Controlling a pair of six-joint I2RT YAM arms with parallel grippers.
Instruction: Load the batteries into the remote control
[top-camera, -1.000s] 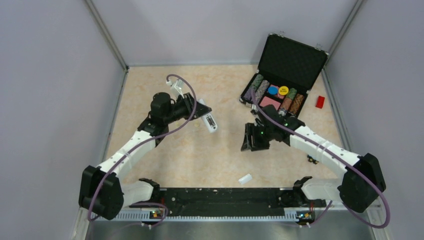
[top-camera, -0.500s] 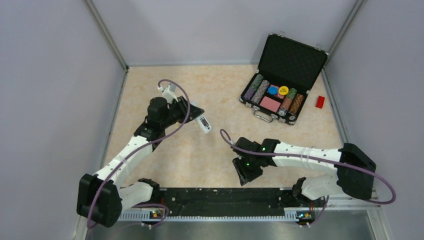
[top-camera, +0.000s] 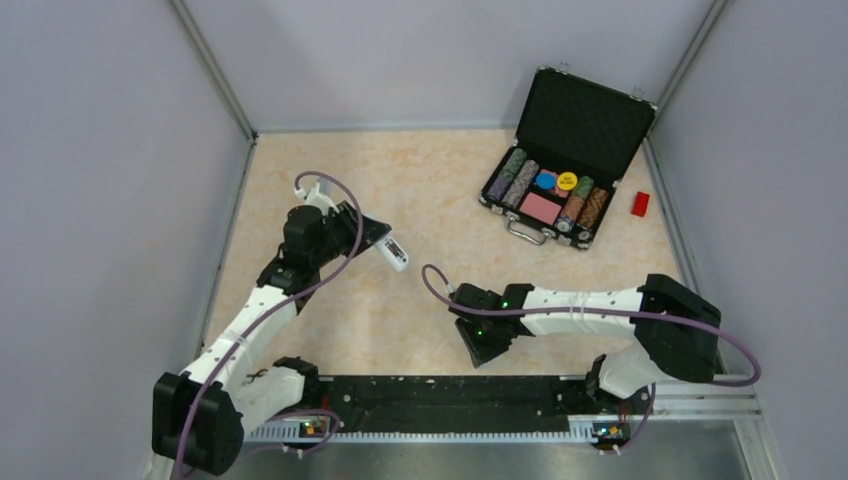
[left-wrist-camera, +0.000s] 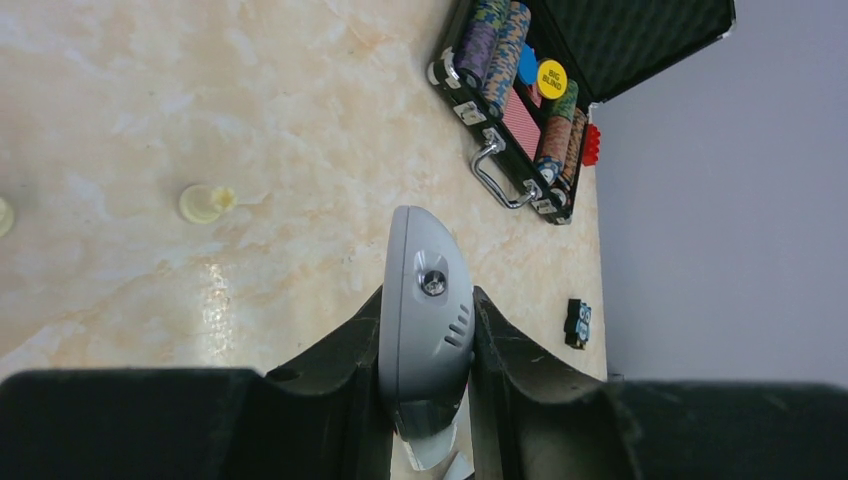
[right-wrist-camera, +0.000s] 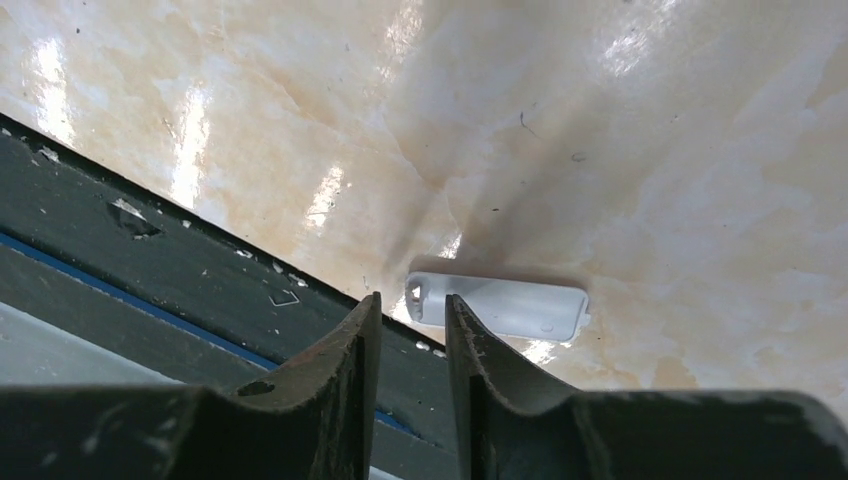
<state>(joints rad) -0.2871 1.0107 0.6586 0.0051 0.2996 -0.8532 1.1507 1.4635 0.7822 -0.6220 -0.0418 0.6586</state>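
My left gripper (top-camera: 376, 238) is shut on the remote control (top-camera: 396, 253), a slim white body held above the table at the left. In the left wrist view the remote control (left-wrist-camera: 424, 300) stands edge-on between the two fingers, rounded end outward. My right gripper (top-camera: 479, 348) hangs low near the front rail. In the right wrist view its jaws (right-wrist-camera: 412, 312) stand a narrow gap apart with nothing between them. A small white cover piece (right-wrist-camera: 500, 306) lies flat on the table just beyond the fingertips. The batteries are hidden from view.
An open black case of poker chips (top-camera: 560, 185) sits at the back right, with a red block (top-camera: 640, 203) beside it. A cream peg (left-wrist-camera: 205, 203) lies on the table. A small black object with blue marks (left-wrist-camera: 578, 323) rests near the right wall. The black rail (right-wrist-camera: 150, 260) runs along the near edge.
My right arm has swung from the middle of the table back to the near edge over the cover piece, its jaws narrowing. My left arm has drawn the remote control a little to the left.
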